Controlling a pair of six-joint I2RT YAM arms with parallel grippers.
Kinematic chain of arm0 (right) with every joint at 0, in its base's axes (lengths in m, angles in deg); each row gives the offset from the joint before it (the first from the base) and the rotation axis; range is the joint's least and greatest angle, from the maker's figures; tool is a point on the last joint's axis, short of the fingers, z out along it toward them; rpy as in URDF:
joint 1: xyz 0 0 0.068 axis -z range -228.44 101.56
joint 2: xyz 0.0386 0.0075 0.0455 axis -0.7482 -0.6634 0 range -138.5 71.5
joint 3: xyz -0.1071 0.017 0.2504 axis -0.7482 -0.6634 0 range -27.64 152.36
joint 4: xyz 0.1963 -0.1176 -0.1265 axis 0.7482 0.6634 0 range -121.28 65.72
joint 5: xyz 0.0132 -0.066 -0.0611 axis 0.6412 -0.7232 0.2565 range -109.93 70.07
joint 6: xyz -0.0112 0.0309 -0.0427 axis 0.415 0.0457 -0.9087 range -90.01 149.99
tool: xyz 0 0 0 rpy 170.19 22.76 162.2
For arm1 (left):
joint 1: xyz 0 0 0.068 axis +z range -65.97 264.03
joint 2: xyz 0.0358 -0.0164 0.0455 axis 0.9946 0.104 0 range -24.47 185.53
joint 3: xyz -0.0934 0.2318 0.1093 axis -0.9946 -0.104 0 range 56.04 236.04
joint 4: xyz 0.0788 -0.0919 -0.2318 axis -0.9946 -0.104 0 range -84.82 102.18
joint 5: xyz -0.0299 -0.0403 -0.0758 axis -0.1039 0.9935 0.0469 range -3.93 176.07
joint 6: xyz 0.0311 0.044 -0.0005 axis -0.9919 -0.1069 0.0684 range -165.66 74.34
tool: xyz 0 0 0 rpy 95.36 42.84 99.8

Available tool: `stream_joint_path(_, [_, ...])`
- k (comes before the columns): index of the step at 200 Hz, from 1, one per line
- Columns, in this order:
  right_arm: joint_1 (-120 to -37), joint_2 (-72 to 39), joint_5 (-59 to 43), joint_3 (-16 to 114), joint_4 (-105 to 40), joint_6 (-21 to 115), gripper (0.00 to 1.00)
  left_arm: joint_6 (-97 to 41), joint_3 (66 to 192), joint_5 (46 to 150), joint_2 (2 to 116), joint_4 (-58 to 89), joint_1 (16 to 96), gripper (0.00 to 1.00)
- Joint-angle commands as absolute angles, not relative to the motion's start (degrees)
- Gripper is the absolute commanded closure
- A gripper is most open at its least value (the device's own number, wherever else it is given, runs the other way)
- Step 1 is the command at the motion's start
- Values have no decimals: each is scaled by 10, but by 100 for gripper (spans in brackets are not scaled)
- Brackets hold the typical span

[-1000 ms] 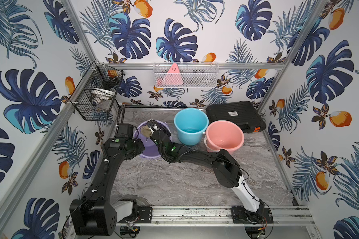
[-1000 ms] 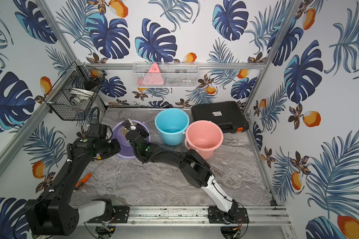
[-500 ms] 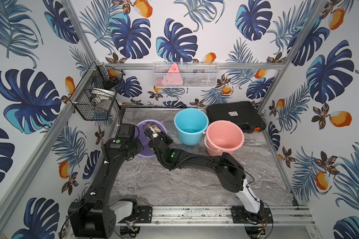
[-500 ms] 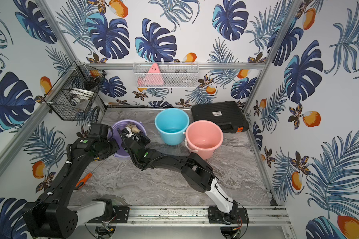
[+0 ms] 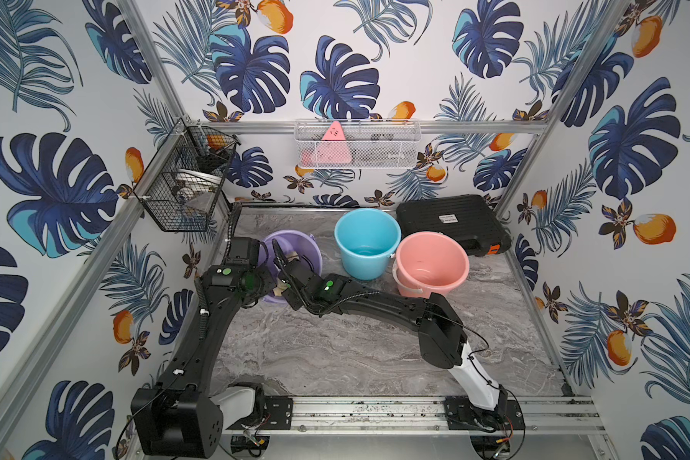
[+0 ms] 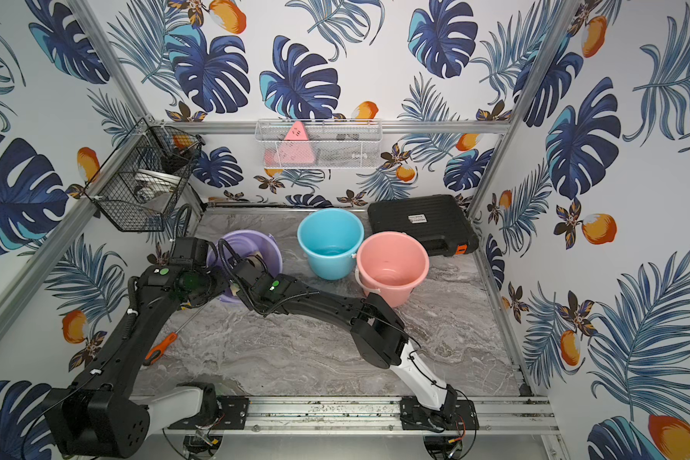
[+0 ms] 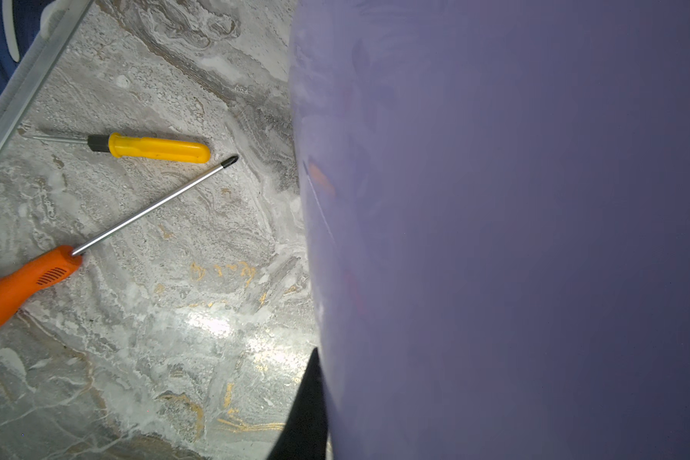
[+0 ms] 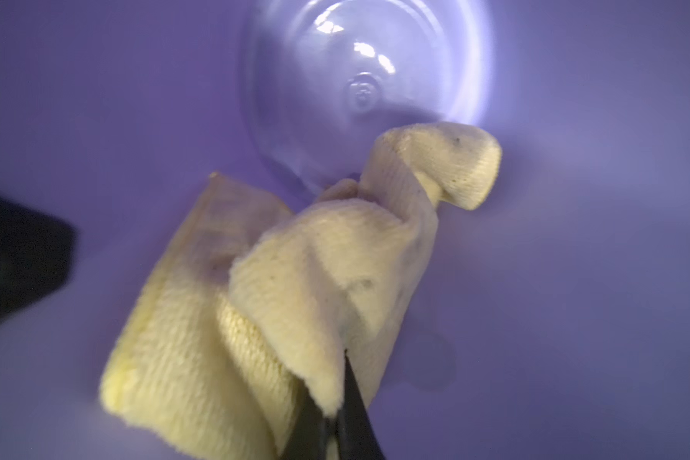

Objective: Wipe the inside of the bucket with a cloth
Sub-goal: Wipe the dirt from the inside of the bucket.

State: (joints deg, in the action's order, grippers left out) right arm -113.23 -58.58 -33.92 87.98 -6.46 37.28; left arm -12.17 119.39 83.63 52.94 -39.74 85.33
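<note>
Purple bucket (image 5: pixel 295 239), at 10 o'clock on the bench (image 5: pixel 335 350). The left pincer (image 7: pixel 313 382) is clamped tight on its wall, apparently to steady it. The right pincer (image 8: pixel 335 402), entering from 4 o'clock, is closed on a fold of the cloth (image 8: pixel 295 278). The cloth drapes ahead of the fingertips along the inner wall and reaches the base's edge.

Top views high, looking down, wrist views close on purple bucket (image 7: pixel 494 239)

A blue bucket (image 5: pixel 365 266) and a pink bucket (image 5: pixel 417 290) stand side by side, a black case (image 5: pixel 449 229) behind them.
</note>
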Motion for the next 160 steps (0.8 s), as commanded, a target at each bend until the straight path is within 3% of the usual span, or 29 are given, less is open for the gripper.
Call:
stream_joint_path(1, [-1128, -564, -170, 845, -102, 415, 100, -103, 1200, 855, 525, -354, 853, 100])
stream_joint_path(38, [-1117, -480, -91, 706, -257, 448, 100, -101, 1191, 860, 523, -350, 853, 100])
stream_joint_path(62, [-1106, -481, -69, 695, -252, 462, 100, -100, 1189, 863, 521, -350, 853, 100])
stream_joint_path(160, [-1094, -471, -460, 693, -6, 435, 100, -128, 1224, 831, 531, -382, 854, 100])
